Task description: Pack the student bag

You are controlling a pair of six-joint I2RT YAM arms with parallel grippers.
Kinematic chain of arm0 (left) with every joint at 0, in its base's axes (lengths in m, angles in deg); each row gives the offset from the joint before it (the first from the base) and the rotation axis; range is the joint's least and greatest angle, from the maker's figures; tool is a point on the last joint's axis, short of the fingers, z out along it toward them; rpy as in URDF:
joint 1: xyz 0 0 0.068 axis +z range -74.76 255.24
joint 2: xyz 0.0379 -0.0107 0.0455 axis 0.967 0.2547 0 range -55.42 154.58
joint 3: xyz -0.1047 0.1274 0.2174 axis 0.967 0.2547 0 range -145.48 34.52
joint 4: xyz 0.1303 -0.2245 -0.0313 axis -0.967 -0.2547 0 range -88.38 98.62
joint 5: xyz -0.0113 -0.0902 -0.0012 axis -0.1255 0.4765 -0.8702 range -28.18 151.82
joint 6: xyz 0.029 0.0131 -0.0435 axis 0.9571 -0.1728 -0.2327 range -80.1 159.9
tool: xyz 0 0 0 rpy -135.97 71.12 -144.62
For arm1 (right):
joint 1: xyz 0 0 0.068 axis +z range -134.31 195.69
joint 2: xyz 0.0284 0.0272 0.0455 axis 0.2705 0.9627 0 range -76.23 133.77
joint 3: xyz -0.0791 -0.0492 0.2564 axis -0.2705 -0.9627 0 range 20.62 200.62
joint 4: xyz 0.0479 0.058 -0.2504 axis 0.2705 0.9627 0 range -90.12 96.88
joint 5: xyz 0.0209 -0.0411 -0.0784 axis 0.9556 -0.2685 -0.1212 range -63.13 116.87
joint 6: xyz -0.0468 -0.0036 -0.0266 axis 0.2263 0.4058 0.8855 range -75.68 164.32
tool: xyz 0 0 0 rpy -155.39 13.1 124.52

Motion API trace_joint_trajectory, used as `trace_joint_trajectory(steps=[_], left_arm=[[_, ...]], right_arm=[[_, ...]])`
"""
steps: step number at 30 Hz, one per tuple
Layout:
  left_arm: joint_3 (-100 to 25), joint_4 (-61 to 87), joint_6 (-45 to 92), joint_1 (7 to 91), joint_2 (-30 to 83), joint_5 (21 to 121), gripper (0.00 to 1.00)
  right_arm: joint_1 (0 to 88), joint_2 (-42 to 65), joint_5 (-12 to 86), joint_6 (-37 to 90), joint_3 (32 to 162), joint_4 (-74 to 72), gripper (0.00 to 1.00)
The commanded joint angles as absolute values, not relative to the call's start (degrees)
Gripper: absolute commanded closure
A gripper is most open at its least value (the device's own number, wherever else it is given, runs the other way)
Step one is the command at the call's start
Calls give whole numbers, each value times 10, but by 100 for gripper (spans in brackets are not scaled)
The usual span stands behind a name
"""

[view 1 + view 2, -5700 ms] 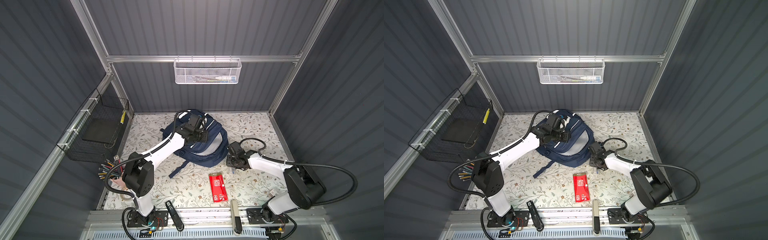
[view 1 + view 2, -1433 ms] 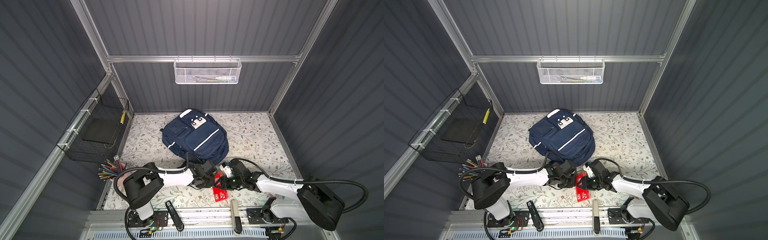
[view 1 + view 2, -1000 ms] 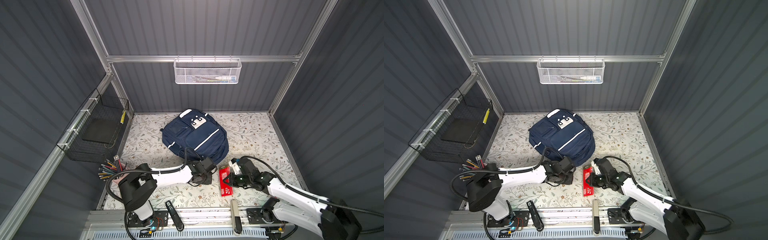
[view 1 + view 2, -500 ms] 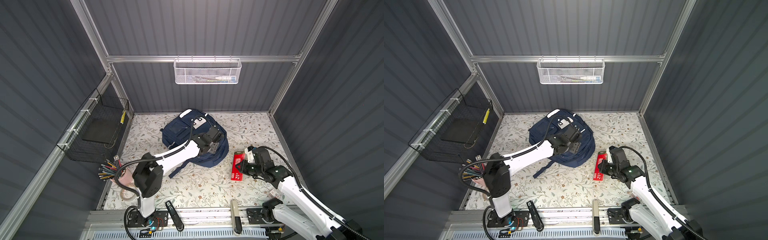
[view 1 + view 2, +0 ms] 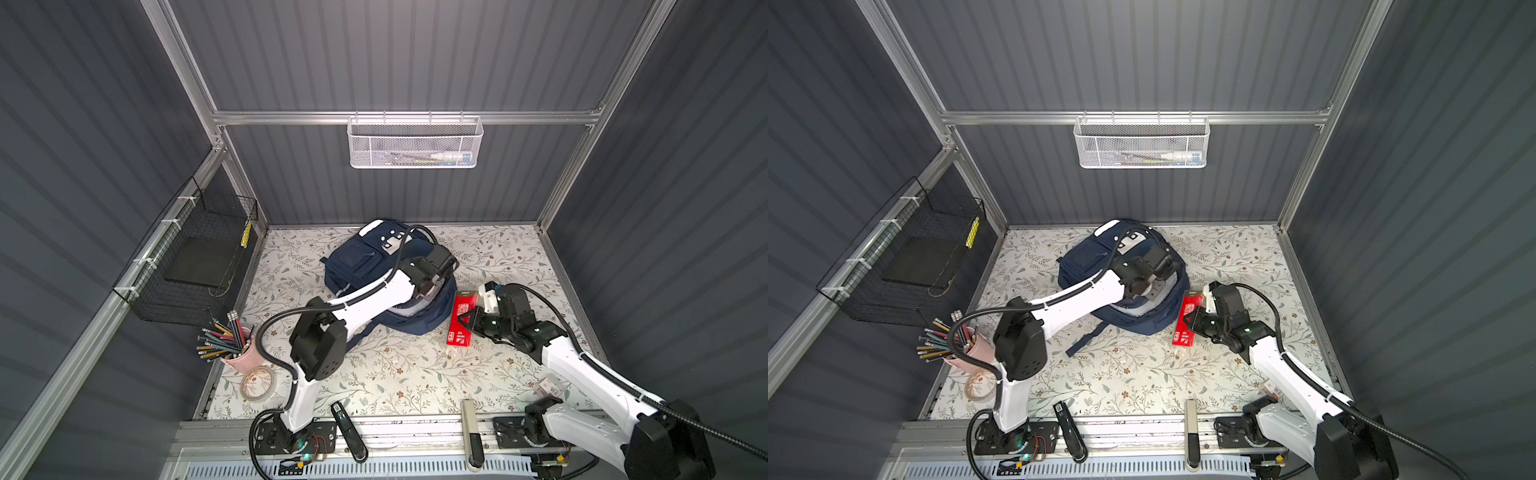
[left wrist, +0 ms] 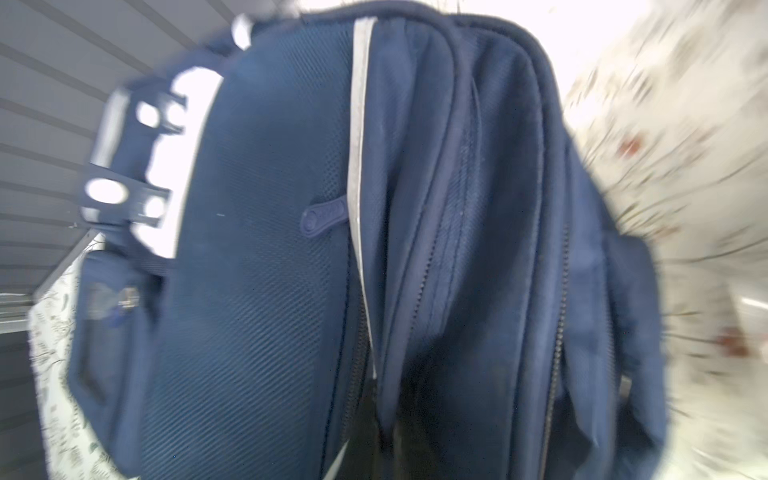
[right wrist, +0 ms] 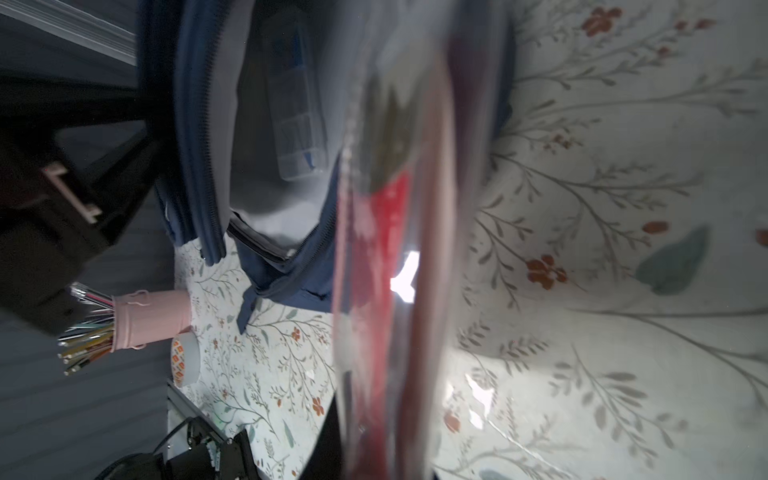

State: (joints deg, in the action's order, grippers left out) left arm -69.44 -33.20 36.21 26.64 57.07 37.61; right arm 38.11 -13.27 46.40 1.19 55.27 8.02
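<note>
Two arms meet at the student bag (image 5: 357, 262), which lies on the floral bench (image 5: 407, 374) toward the back wall, its main compartment gaping so the pale lining (image 5: 409, 311) shows. The left end effector (image 5: 426, 291) is closed on the edge of the bag's raised front panel, while the right end effector (image 5: 471, 323) is clamped on a flat red pack (image 5: 457, 332), held on edge just beside the bag's right side near the opening. A pink cup of pencils (image 5: 243, 357) stands well apart at the bench's left edge.
</note>
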Motion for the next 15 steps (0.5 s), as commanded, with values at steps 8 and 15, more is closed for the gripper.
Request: trace_joint_trajectory(steps=[8, 15], left_arm=[[-736, -330, 331, 375, 481, 535, 100], [-763, -334, 321, 388, 493, 555, 100]], right_arm=[[414, 163, 476, -62, 753, -184, 100], [451, 406, 492, -112, 968, -209, 98]])
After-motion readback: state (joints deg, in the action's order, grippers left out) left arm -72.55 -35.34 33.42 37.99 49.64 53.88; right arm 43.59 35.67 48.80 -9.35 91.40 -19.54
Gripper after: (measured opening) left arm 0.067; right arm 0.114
